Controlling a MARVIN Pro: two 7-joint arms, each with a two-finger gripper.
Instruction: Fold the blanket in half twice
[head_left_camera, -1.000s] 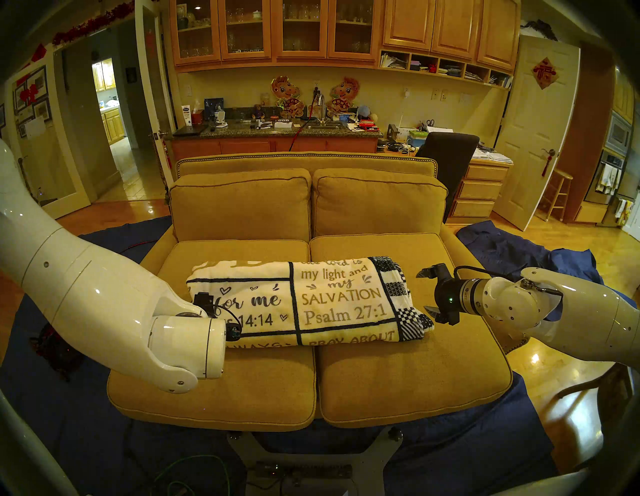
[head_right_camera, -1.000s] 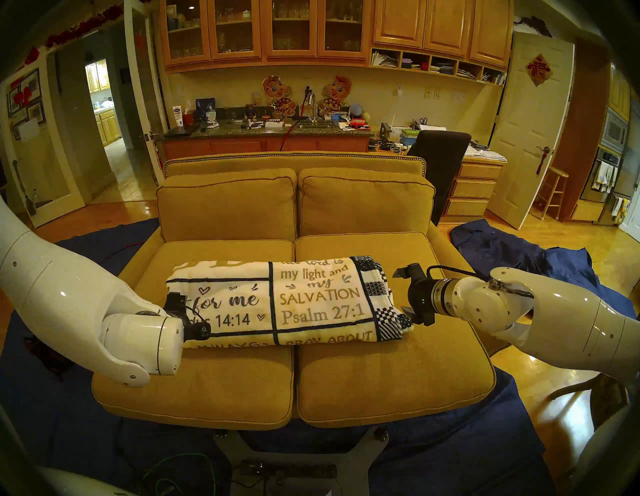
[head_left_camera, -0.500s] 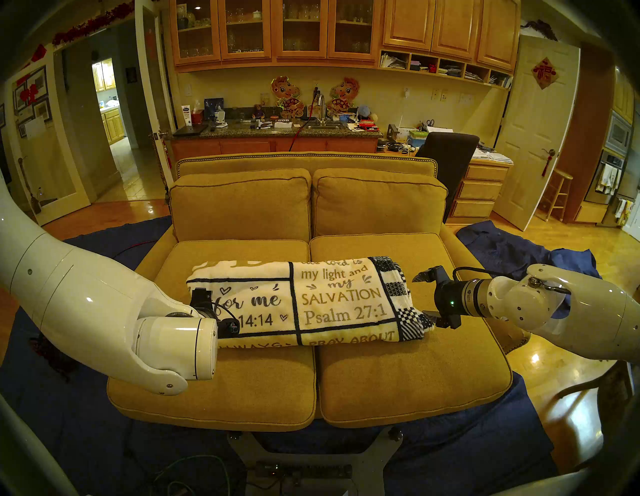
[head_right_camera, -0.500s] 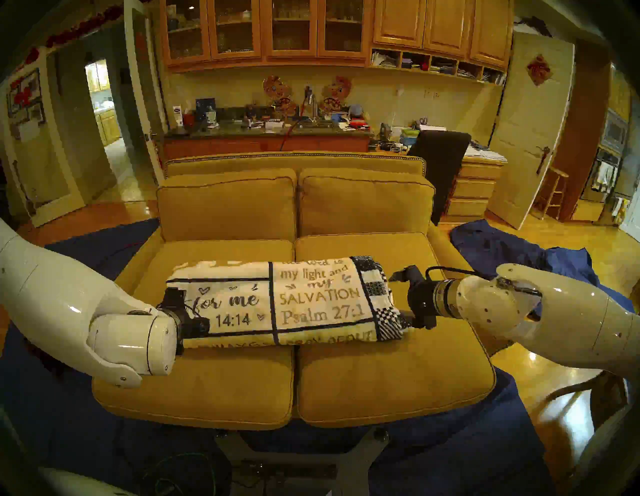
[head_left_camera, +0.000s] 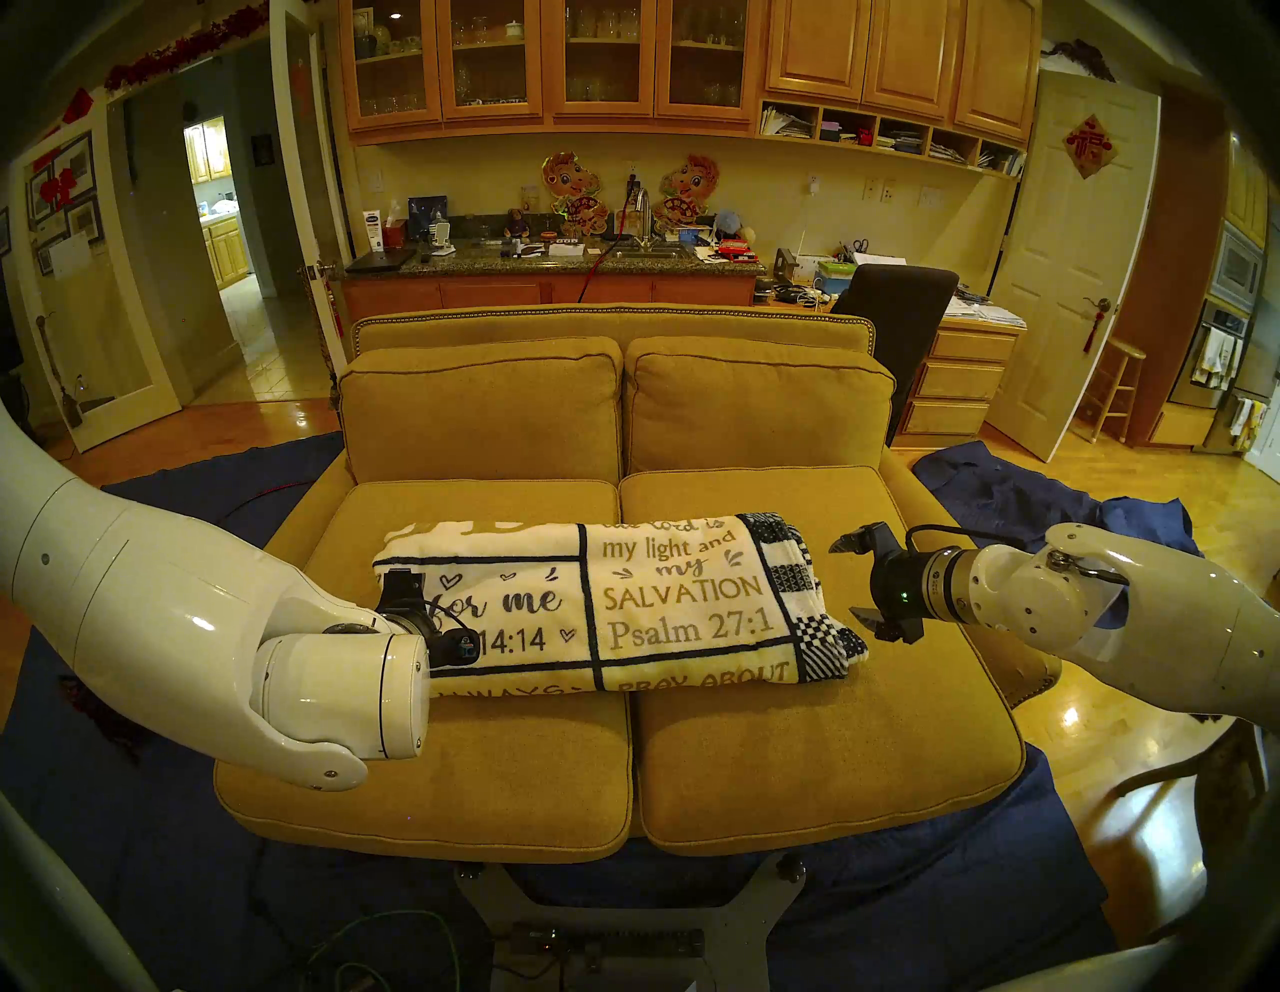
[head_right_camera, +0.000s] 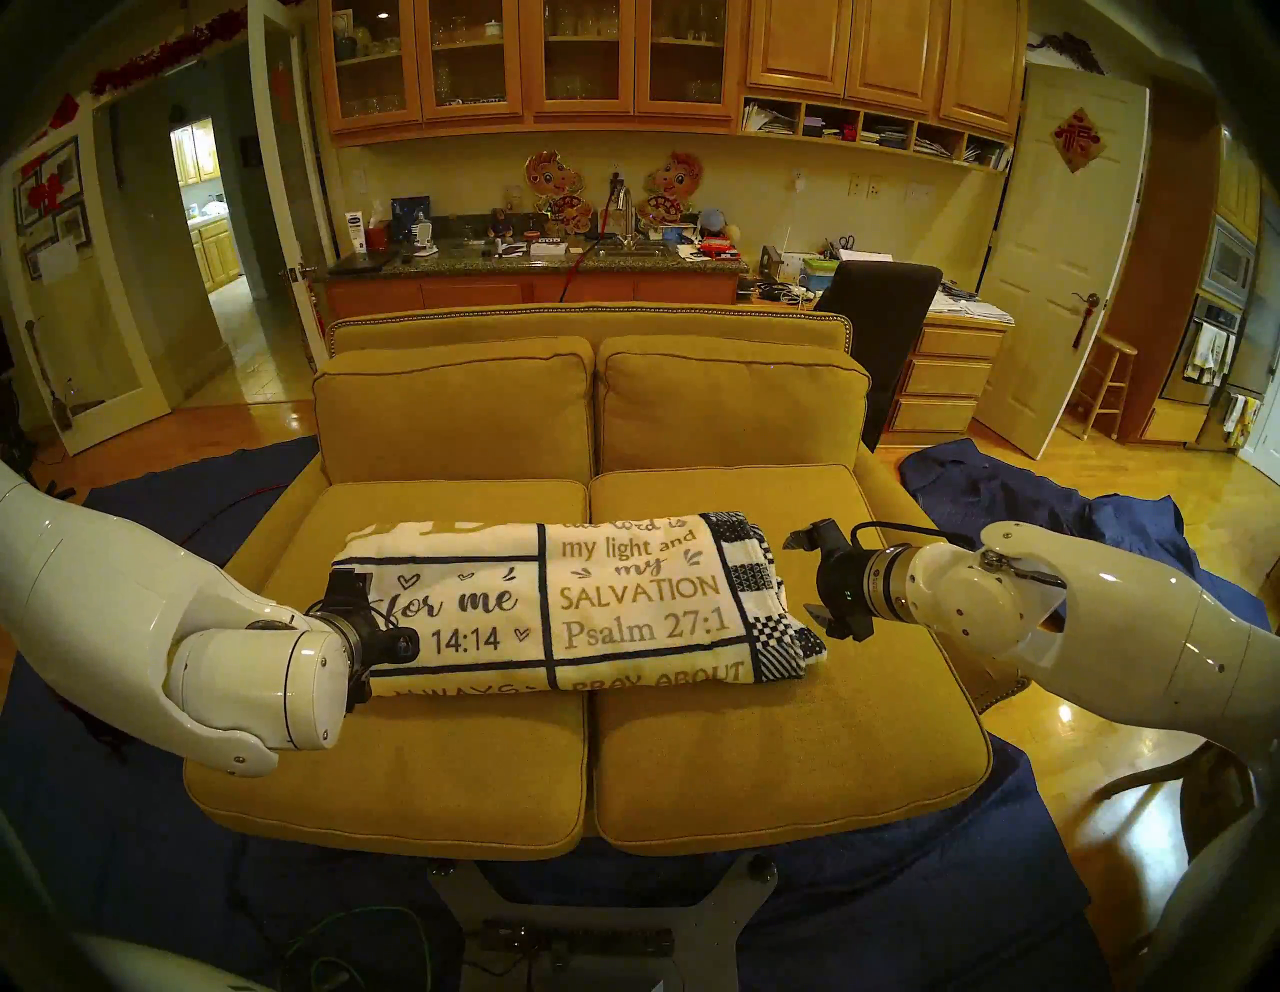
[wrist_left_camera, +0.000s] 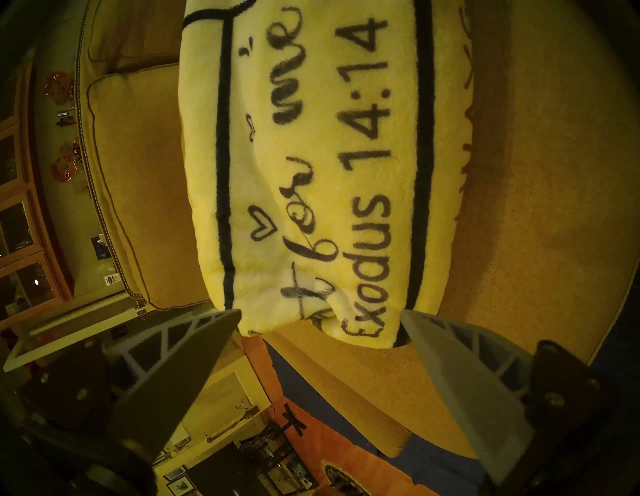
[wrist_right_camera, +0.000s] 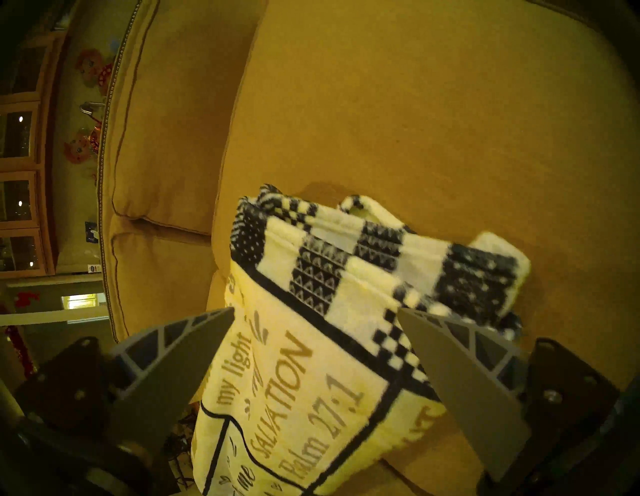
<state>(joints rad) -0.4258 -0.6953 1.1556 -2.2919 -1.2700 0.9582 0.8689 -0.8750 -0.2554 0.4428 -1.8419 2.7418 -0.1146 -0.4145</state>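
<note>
Our left tool (wrist_left_camera: 320, 317), fingers apart, hovers at the left end of the blanket (head_left_camera: 609, 603), which lies folded across the sofa (head_left_camera: 796, 776). Our right tool (head_left_camera: 859, 578), also spread, hovers beside the checkered right end. We judge both folds done; next, draw back.

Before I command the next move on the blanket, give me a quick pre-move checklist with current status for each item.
1. Left gripper open: ok, fingers spread, nothing between them.
2. Right gripper open: ok, fingers wide apart.
3. Blanket free of both grippers: ok, neither is closed on it.
4. Blanket folded into a compact bundle: ok, layered checkered edges stacked at its right end; exact number of folds: cannot tell.
5. Blanket fully on the sofa: ok, it lies across both seat cushions, nothing hanging off.
6. Left end tidy: not ok, a small pucker shows at the edge.
</note>
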